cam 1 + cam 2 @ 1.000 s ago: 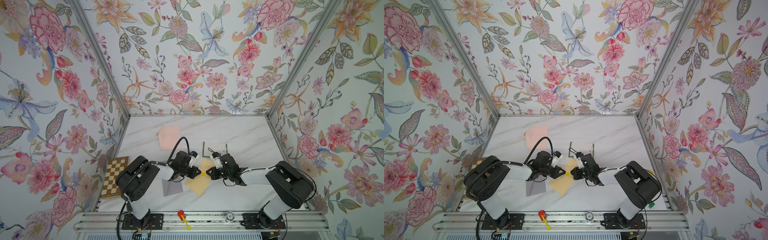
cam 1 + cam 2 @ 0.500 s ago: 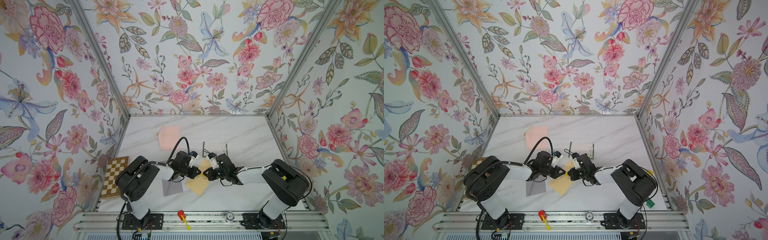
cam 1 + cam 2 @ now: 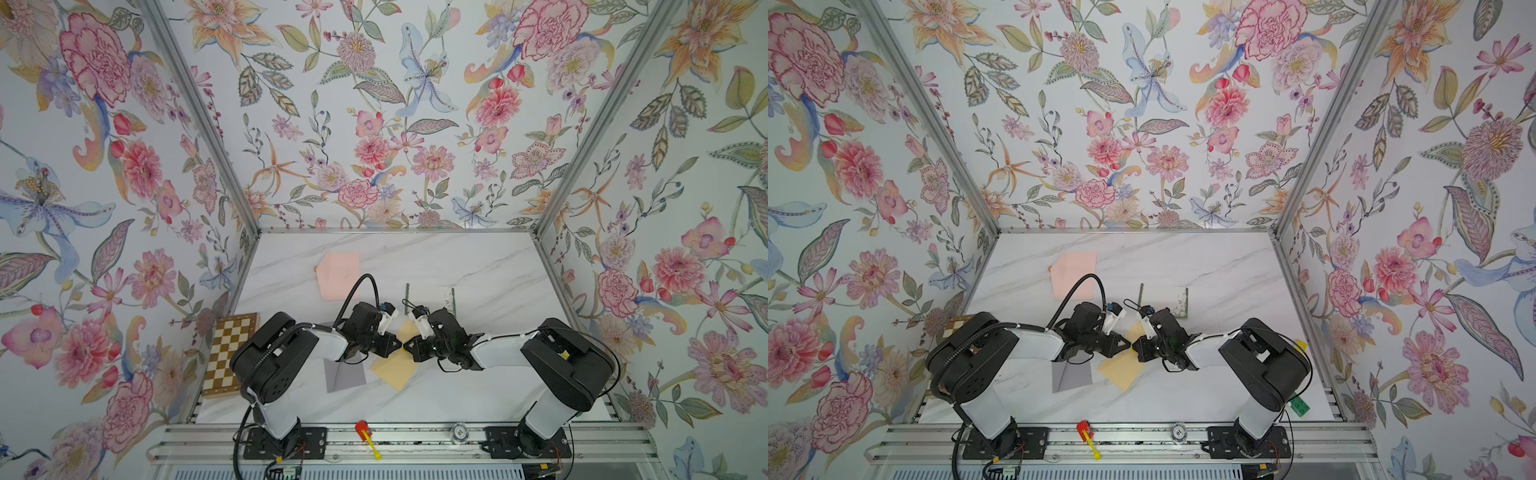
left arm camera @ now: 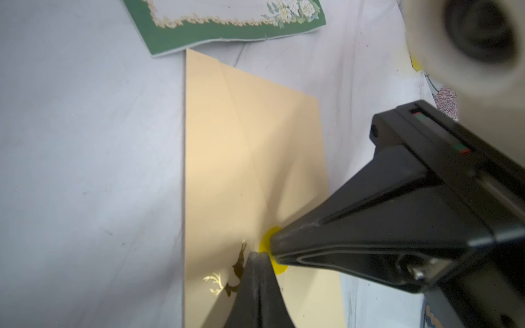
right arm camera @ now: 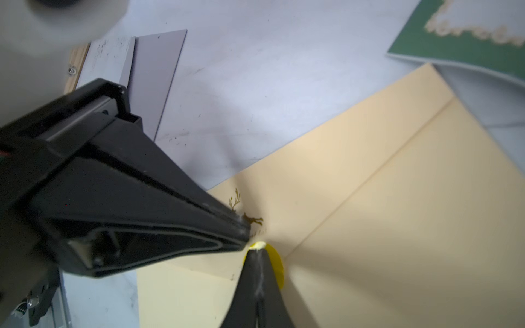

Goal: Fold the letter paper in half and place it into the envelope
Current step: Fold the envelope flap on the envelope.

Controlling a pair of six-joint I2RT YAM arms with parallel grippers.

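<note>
Left gripper (image 3: 398, 344) and right gripper (image 3: 406, 346) are both clamped shut, tips meeting at the yellow seal (image 4: 280, 269) on the envelope (image 3: 392, 374), probably pinning it to the counter (image 3: 478, 266) to pry the flap.

Floral wallpaper walls (image 3: 374, 124) rise on three sides, joined by aluminium corner posts (image 3: 198, 112), around a white, grey-veined marble-patterned bench (image 3: 478, 257) under soft, even light.

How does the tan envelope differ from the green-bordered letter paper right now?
The tan envelope has a deer print and yellow sticker; the letter paper has a green flowered border. The left gripper and right gripper meet at the envelope; the paper lies untouched. Both lie on the table.
</note>
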